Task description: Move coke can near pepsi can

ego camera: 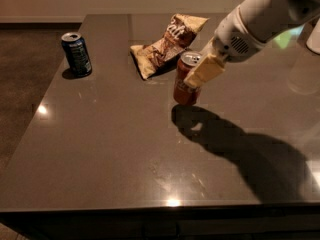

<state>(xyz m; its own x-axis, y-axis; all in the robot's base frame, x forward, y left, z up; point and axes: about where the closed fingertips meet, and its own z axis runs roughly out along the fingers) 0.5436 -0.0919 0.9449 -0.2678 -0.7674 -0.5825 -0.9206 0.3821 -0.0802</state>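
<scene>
The coke can (184,84) is red-orange with a silver top and hangs a little above the dark table (110,149), with its shadow on the surface below it. My gripper (202,71) is shut on its upper right side, with a tan finger (206,70) across the can. The white arm reaches in from the upper right. The pepsi can (77,54), dark blue with a silver top, stands upright at the table's far left, well to the left of the coke can.
A crumpled brown chip bag (165,44) lies at the back of the table between the two cans, just behind the coke can. The table's left edge drops off beside the pepsi can and the front edge runs along the bottom.
</scene>
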